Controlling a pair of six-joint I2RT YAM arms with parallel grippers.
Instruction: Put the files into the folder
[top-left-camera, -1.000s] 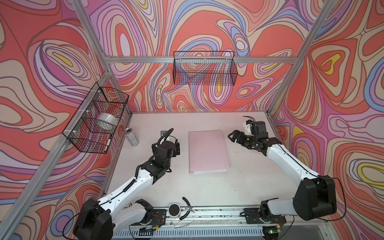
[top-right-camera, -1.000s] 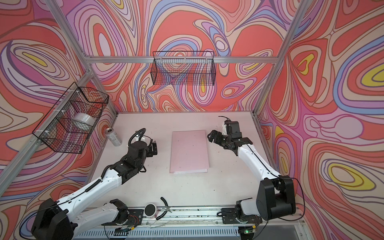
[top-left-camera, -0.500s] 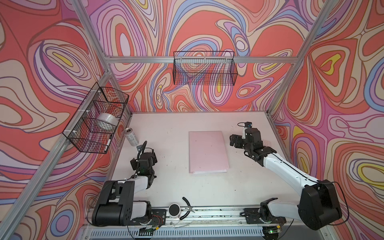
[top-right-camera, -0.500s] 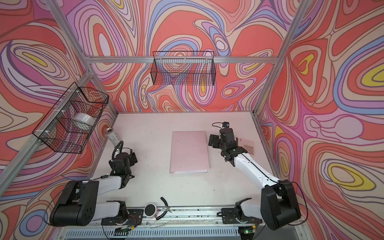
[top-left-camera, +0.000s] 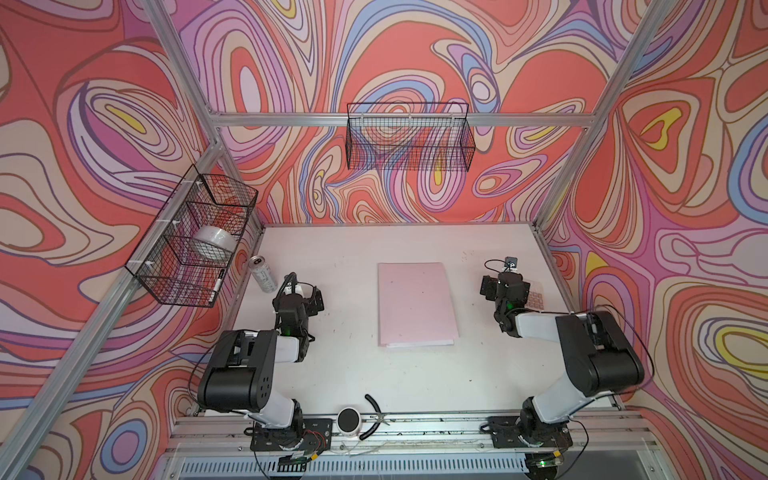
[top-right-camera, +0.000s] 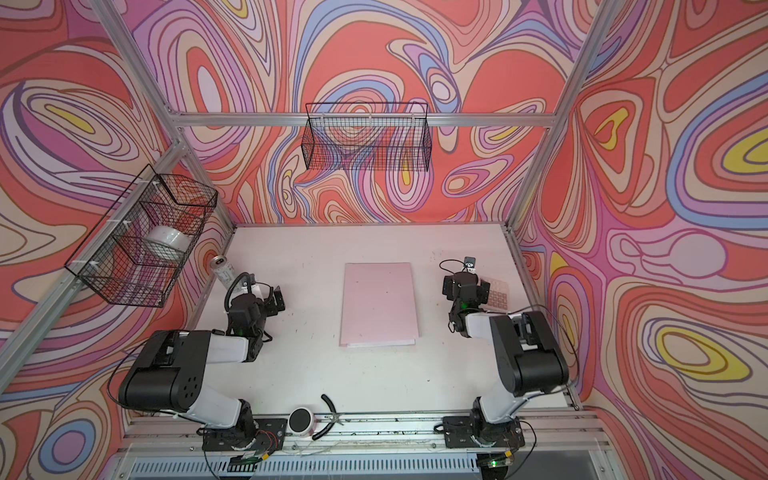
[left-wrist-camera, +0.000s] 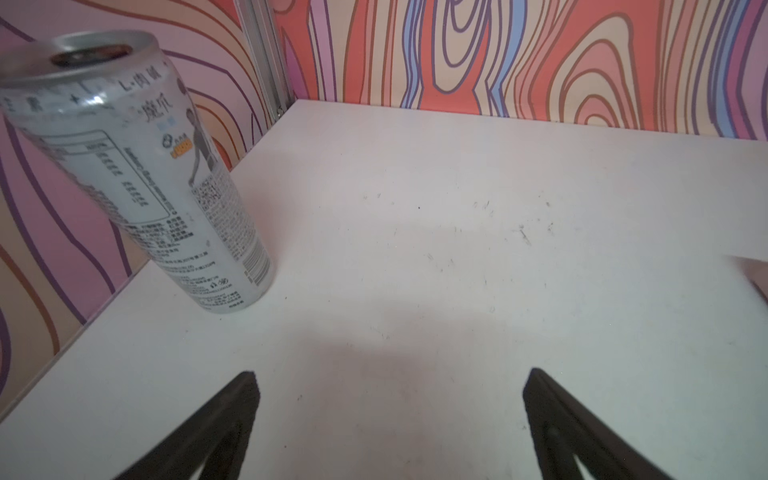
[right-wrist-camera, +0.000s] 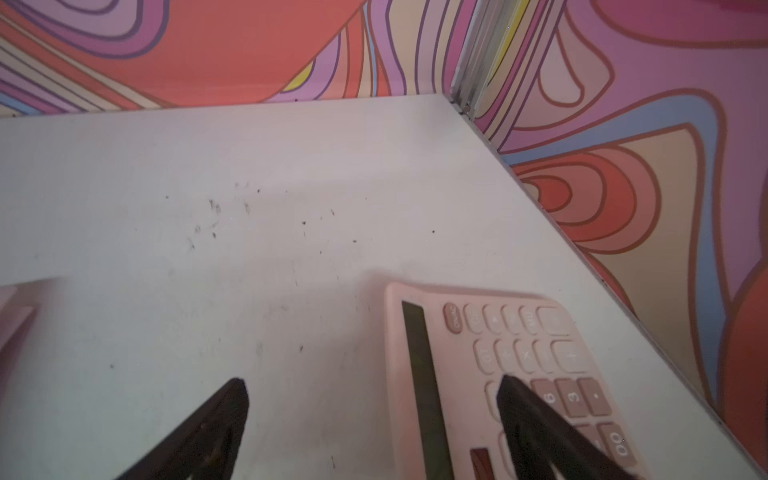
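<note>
Both arms have drawn back from the centre and now sit folded low at either side of the white tabletop (top-left-camera: 332, 374). Thin pale pink paper folder (top-left-camera: 415, 303): closed, flat, mid-frame in both top views. White paper files (top-left-camera: 419, 344): only a sliver shows at the folder's lower edge, so they are inside.

Left gripper (left-wrist-camera: 390, 374): jaws wide, empty, silver drink can (left-wrist-camera: 166, 187) nearby. Right gripper (right-wrist-camera: 370, 382): jaws wide, holding nothing, one finger above the pink plastic calculator (right-wrist-camera: 519, 345).

Judgement: filing looks finished, arms parked. Next move, if any, is squaring the protruding sheets.
</note>
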